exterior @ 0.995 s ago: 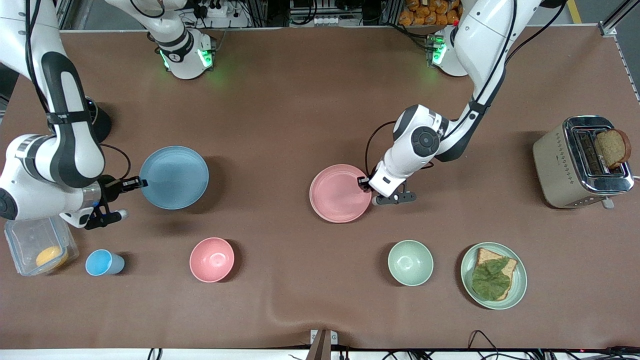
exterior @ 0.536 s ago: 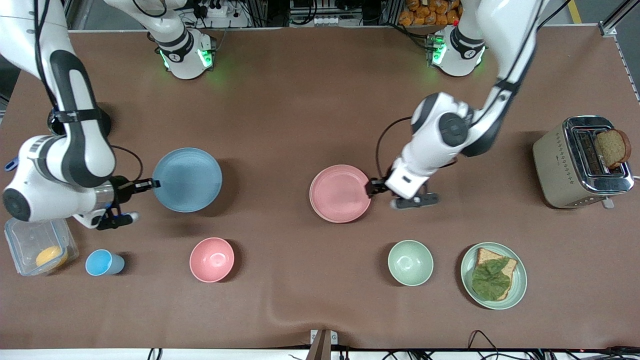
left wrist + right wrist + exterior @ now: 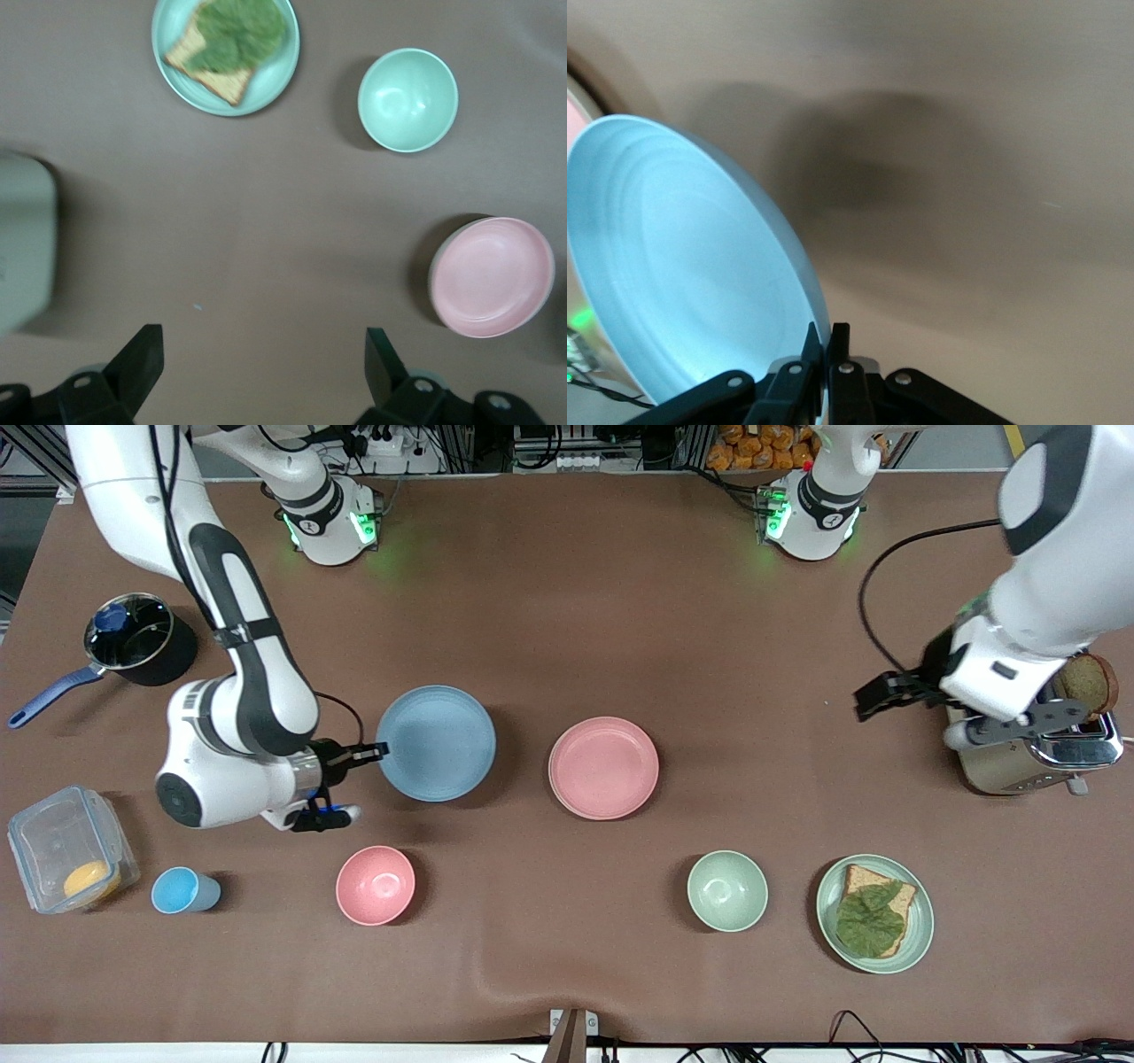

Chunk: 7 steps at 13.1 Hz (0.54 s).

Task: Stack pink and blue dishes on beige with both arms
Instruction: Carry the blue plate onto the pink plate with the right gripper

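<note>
Front view: my right gripper (image 3: 370, 754) pinches the rim of the blue plate (image 3: 436, 742), carrying it above the table (image 3: 567, 602) mid-way between the two ends, close beside the pink plate (image 3: 603, 767). The pink plate lies flat near the table's middle. I think a beige rim shows under it, but can't be sure from here. My left gripper (image 3: 873, 698) is up in the air by the toaster (image 3: 1019, 748), at the left arm's end.

Left wrist view: left fingers (image 3: 137, 363) spread wide, holding nothing. A pale rim peeks from beneath the pink plate (image 3: 493, 276), so it seems already stacked.

Right wrist view: fingers (image 3: 833, 354) pressed onto the blue plate's (image 3: 691, 274) thin edge. I judge it light, stiff and smooth, likely to pivot in a rim pinch, so I'd lower it level.
</note>
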Each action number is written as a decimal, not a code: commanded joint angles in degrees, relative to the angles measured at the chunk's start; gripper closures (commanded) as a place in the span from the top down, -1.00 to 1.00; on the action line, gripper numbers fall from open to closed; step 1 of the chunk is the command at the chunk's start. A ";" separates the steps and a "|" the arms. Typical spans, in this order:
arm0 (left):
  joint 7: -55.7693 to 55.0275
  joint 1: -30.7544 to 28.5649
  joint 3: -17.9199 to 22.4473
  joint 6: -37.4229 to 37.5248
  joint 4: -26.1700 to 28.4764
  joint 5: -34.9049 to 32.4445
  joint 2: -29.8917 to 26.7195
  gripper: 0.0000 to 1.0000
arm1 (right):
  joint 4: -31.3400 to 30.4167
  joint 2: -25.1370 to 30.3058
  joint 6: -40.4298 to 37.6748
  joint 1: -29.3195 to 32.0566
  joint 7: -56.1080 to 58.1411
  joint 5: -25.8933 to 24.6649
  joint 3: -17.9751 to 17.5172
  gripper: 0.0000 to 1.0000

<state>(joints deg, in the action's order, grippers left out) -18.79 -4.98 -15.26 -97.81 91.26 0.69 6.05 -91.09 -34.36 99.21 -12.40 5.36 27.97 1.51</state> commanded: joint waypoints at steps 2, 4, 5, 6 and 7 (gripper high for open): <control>10.77 -4.58 -0.74 1.40 -1.17 -1.30 -1.12 1.00 | 4.87 -3.96 3.51 -7.01 -5.17 6.64 0.60 -1.00; 14.64 -5.47 -0.48 4.19 -4.84 -1.39 -1.04 1.00 | 4.96 -4.66 7.38 -10.53 -8.16 9.11 0.60 -1.00; 15.09 -5.47 -0.21 6.21 -6.95 -1.56 -0.86 1.00 | 4.96 -5.10 9.83 -12.55 -8.44 10.34 0.69 -1.00; 15.36 -5.47 -0.04 7.19 -7.24 -2.17 -0.95 1.00 | 4.96 -5.54 11.51 -13.87 -8.44 11.48 0.69 -1.00; 15.80 -5.47 -0.12 7.29 -7.24 -2.53 -1.04 1.00 | 4.96 -6.07 13.18 -15.10 -8.44 12.71 0.60 -1.00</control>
<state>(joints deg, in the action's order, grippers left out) -4.38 -10.37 -15.15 -92.53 85.36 -0.09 5.33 -87.79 -38.67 110.78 -25.61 -2.45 37.69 1.43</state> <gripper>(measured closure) 0.000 0.956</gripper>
